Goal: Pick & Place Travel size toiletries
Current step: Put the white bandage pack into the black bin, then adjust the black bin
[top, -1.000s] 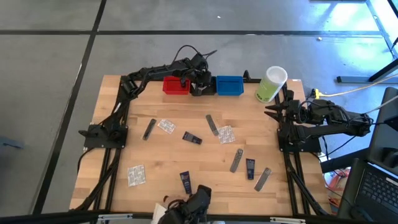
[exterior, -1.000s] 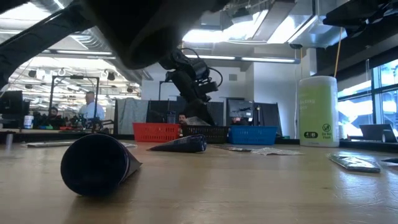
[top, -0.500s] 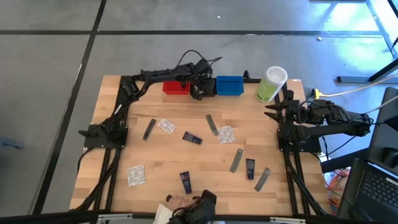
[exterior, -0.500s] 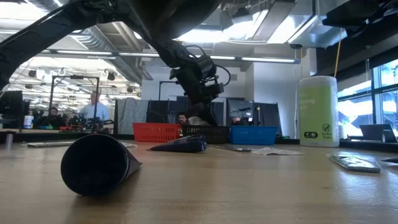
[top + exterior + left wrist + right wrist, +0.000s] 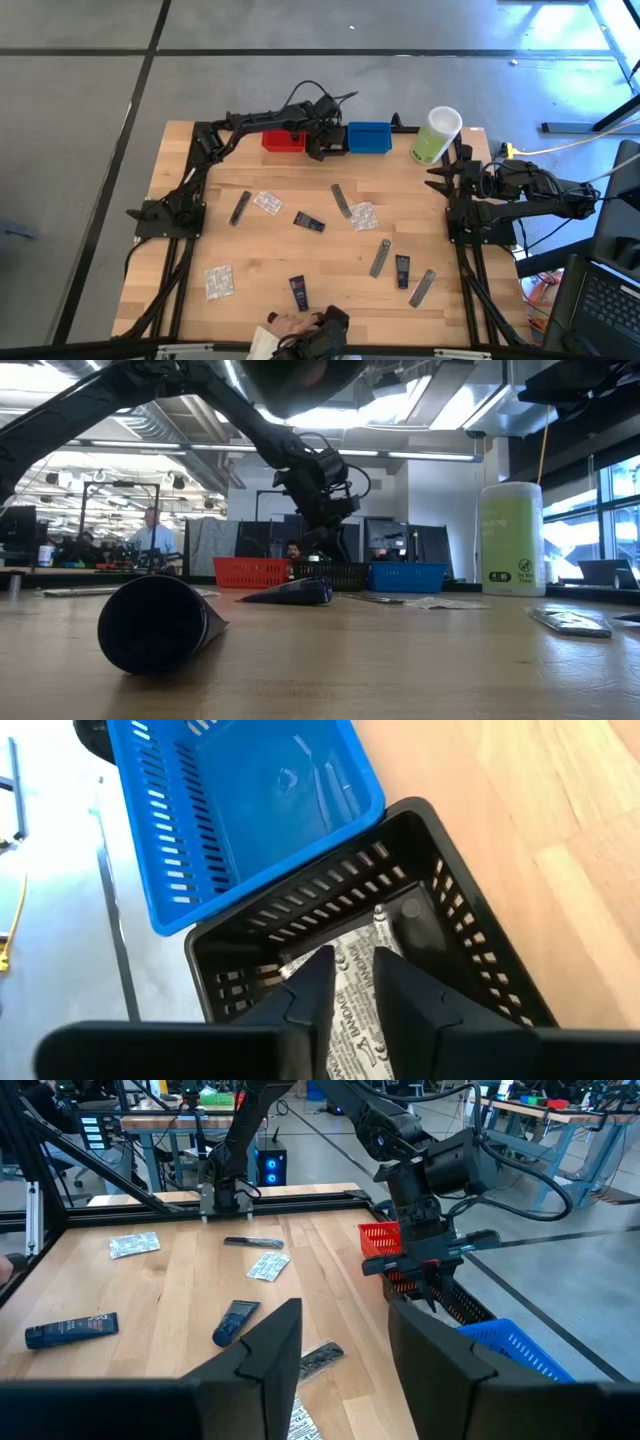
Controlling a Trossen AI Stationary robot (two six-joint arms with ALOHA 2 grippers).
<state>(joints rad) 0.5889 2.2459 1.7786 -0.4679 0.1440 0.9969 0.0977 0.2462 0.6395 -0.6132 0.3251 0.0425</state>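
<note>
Now the left end effector (image 5: 316,147) hangs over the black bin (image 5: 455,915) at the high view's upper middle, fingers slightly parted, a packet (image 5: 358,990) just under them in the bin, seemingly let go. The right end effector (image 5: 437,178) waits at right, open and empty. The nearest sachet (image 5: 342,200) lies below the bin, long axis slanted, nearer horizontal in frame, closer to the left arm.

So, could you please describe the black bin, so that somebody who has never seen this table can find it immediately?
Look at the far edge of the wooden table, where three small slatted bins stand in a row. The black bin is the middle one, between the red bin and the blue bin. Only it has the left gripper above it and a bandage packet inside.
</note>
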